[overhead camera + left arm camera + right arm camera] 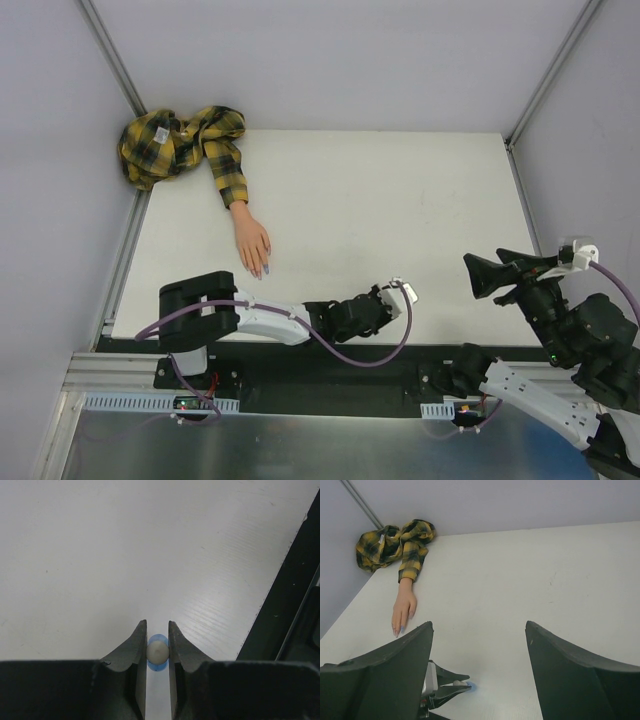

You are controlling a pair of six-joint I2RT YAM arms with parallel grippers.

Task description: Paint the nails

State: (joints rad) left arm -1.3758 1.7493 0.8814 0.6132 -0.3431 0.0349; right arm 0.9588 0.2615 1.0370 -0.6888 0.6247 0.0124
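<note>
The flesh-coloured mannequin hand (pixel 250 243) lies palm down on the white table, with its yellow-black plaid sleeve (pixel 180 145) bunched in the far left corner. Its tiny glossy nails (pixel 259 270) point toward the near edge; they also show in the right wrist view (pixel 397 629). My left gripper (pixel 398 294) is low near the table's front edge, right of the hand, shut on a small blue bottle with a white cap (pixel 158 653). My right gripper (pixel 485 263) is open and empty above the table's right side, well away from the hand.
The table's dark front edge (pixel 280 610) runs just on the near side of my left gripper. Grey walls with metal corner posts (pixel 112 50) enclose the table at back and sides. The left gripper (pixel 454 686) and bottle (pixel 470 685) lie low between my right fingers' view.
</note>
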